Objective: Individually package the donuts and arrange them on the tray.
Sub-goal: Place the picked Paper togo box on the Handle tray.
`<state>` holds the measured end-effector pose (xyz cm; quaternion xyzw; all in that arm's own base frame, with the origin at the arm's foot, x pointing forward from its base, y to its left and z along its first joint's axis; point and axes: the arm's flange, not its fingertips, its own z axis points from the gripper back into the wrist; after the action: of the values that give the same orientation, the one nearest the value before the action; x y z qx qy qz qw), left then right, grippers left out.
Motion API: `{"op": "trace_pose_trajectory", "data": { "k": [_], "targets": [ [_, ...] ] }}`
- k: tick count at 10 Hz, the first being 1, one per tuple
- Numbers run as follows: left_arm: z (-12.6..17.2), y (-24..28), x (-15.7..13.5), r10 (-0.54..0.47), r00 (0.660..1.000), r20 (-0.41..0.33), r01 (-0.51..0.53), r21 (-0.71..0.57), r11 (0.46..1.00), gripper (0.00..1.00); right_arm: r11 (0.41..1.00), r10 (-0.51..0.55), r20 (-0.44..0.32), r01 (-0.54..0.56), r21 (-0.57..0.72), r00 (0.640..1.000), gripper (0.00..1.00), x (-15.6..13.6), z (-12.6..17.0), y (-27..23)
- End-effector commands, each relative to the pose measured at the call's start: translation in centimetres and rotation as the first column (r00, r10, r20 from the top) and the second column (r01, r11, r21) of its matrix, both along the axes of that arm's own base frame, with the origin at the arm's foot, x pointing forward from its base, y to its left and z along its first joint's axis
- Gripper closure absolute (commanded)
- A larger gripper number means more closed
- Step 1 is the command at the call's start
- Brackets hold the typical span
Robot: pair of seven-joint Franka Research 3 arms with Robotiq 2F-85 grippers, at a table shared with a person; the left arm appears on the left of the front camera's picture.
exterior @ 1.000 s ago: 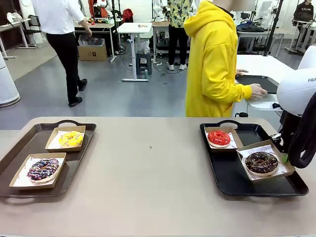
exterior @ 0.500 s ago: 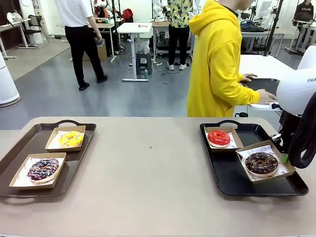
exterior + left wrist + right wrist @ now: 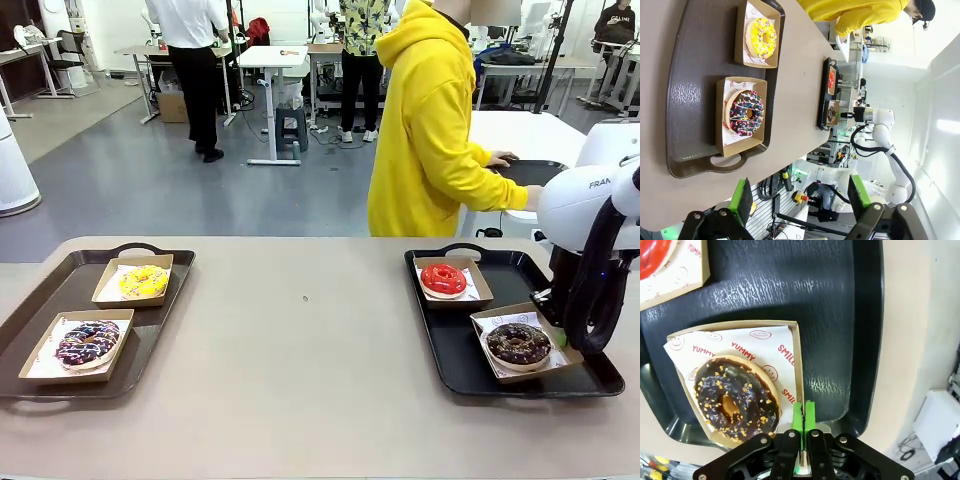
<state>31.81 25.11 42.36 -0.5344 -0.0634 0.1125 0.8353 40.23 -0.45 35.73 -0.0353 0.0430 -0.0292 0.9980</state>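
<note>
Right wrist: pincer (image 3: 803, 412) on box (image 3: 797, 371) edge

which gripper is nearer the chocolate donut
Right. The right gripper is shut on the edge of the chocolate donut's box; the left gripper hangs open by the other tray, across the table.

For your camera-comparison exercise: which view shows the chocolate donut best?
The right wrist view: the chocolate donut sits close up in its box, sprinkles plain, with the right gripper shut on the box wall. The front view shows it smaller on the black tray. The left wrist view shows a distant speck.
</note>
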Motion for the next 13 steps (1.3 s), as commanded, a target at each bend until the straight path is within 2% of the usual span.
{"op": "trace_pose_trajectory", "data": {
  "k": [1, 2, 3, 4, 5, 6, 11, 13],
  "targets": [
    [0.2, 0.1, -0.1, 0.002, 1.0, 0.006, -0.002, -0.011, 1.0, 0.0, 1.0, 0.009, 0.024, -0.01, 0.007, 1.0, 0.99, 0.5, 0.2, 0.3],
    [0.2, 0.1, -0.1, 0.002, 1.0, 0.006, -0.002, -0.011, 1.0, 0.0, 1.0, 0.009, 0.028, -0.009, 0.008, 1.0, 0.4, 0.4, 0.3, 0.3],
    [0.2, 0.1, -0.1, 0.002, 1.0, 0.006, -0.002, -0.011, 1.0, 0.0, 1.0, 0.006, 0.027, -0.006, 0.009, 1.0, 0.4, 0.3, 0.5, 0.3],
    [0.2, 0.1, -0.1, 0.002, 1.0, 0.006, -0.002, -0.011, 1.0, 0.0, 1.0, 0.008, 0.027, -0.008, 0.012, 1.0, 0.0, 0.3, 0.6, 0.3],
    [0.2, 0.1, -0.1, 0.002, 1.0, 0.006, -0.002, -0.011, 1.0, 0.0, 1.0, 0.01, 0.025, -0.01, 0.015, 1.0, 0.36, 0.3, 0.6, 0.3],
    [0.2, 0.1, -0.1, 0.002, 1.0, 0.006, -0.002, -0.011, 1.0, 0.0, 1.0, 0.011, 0.022, -0.011, 0.02, 1.0, 0.0, 0.3, 0.5, 0.2],
    [0.2, 0.1, -0.1, 0.002, 1.0, 0.006, -0.002, -0.011, 1.0, 0.0, 0.999, 0.016, 0.012, -0.016, 0.032, 1.0, 0.0, 0.3, 0.5, -0.2],
    [0.2, 0.1, -0.1, 0.002, 1.0, 0.006, -0.002, -0.011, 1.0, 0.0, 0.998, 0.06, 0.032, -0.06, 0.002, 0.998, 0.0, -0.5, 1.6, -0.5]
  ]
}}
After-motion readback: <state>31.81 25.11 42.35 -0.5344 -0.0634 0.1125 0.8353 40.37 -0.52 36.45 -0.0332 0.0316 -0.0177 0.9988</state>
